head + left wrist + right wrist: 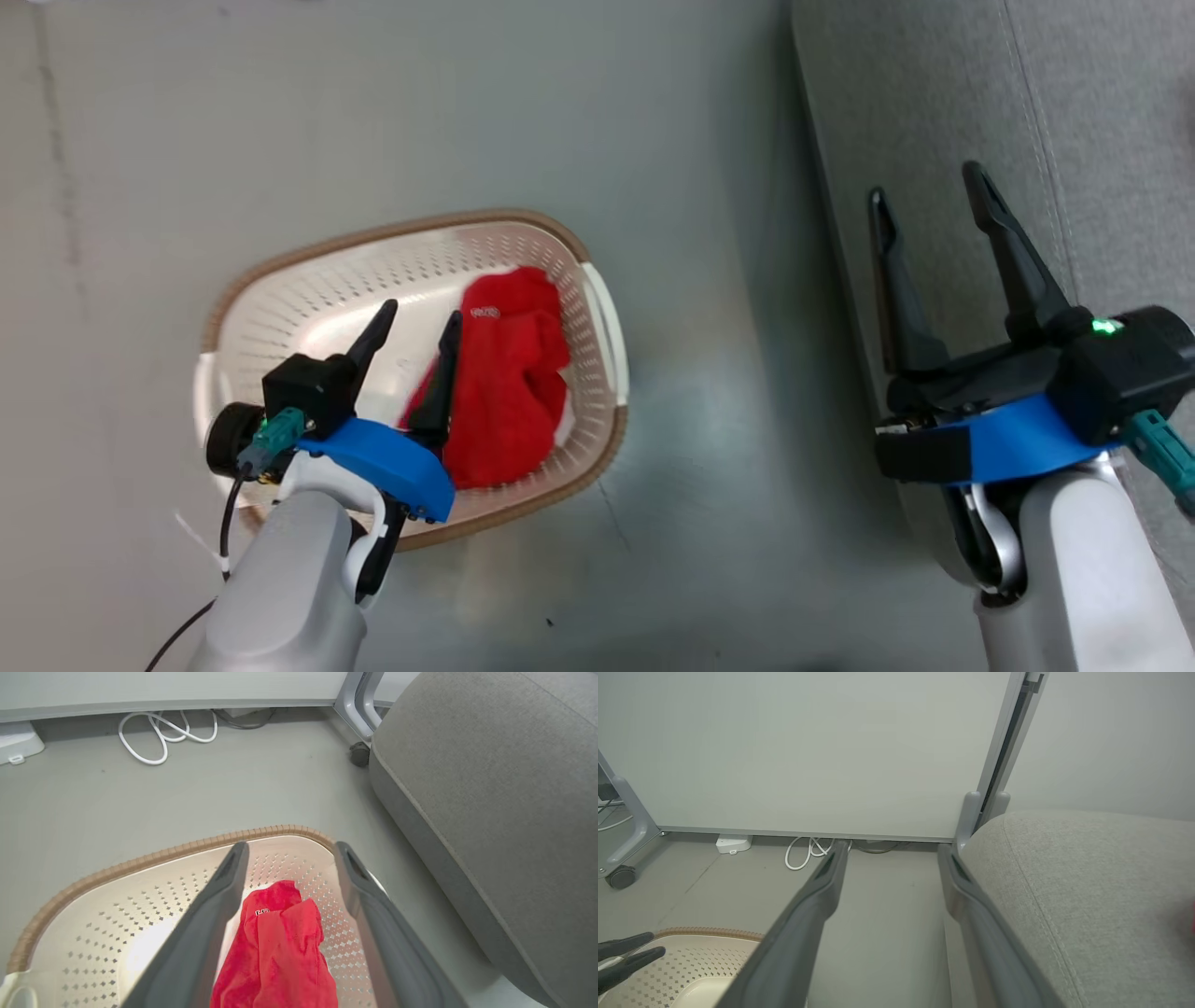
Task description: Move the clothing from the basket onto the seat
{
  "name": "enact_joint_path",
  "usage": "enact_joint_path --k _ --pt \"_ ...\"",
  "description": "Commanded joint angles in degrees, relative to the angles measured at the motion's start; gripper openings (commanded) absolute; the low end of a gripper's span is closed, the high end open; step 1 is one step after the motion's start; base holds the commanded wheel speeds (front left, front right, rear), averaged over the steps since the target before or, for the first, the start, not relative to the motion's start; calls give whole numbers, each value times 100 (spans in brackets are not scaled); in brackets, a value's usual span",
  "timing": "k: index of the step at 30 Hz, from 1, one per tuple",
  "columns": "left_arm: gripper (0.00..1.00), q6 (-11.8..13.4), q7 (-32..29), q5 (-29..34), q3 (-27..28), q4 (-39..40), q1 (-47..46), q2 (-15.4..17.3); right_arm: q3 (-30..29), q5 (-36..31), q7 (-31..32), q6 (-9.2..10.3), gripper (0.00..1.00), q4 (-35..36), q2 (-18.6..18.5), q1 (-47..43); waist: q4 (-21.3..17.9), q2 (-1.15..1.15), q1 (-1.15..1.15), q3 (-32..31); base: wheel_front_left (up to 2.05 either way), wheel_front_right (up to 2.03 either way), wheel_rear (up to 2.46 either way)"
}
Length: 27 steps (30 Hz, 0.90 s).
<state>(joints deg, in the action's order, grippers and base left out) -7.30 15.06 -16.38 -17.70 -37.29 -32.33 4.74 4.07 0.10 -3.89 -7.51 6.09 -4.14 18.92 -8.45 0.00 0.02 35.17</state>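
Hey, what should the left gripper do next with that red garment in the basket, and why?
Probably lower the left gripper straight down onto the red garment and then close. Its jaws stand open over the basket, the garment shows between its fingers in the left wrist view, and the garment lies bunched inside, not yet on the seat.

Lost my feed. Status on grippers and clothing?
Left gripper open, over red clothing in basket. Right gripper open, empty, at seat edge. No obstruction seen.
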Motion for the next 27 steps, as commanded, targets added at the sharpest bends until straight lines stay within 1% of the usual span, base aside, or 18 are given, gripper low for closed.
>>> enact_joint_path --k 1,4,8,13,18,24,27 --pt "100 -21 17 -54 -40 -130 -157 83 83 36 -55 4 100 -15 37 163 -540 0 -2 571 0 0 0" --pt "100 -21 17 -102 -195 -497 -404 221 214 104 -170 5 100 -50 72 334 -796 0 -2 839 0 0 0" --pt "100 -21 3 -185 -330 -985 -737 351 331 172 -331 5 100 -89 110 470 -1040 0 -2 1136 0 0 0" --pt "100 -11 -84 -311 -282 -1639 -1148 537 502 354 -540 5 100 -249 134 615 -1299 0 -2 1526 0 0 0" --pt "100 231 -273 -223 -342 -2168 -1396 648 644 550 -714 4 100 -379 136 639 -1402 0 -2 1719 0 0 0" --pt "100 415 -420 -339 -228 -2681 -1566 692 752 678 -839 4 100 -514 133 735 -1467 0 -2 1806 0 0 0" --pt "100 447 -486 -373 -219 -2866 -1630 679 773 691 -863 4 100 -569 133 743 -1471 0 -2 1814 0 0 0"
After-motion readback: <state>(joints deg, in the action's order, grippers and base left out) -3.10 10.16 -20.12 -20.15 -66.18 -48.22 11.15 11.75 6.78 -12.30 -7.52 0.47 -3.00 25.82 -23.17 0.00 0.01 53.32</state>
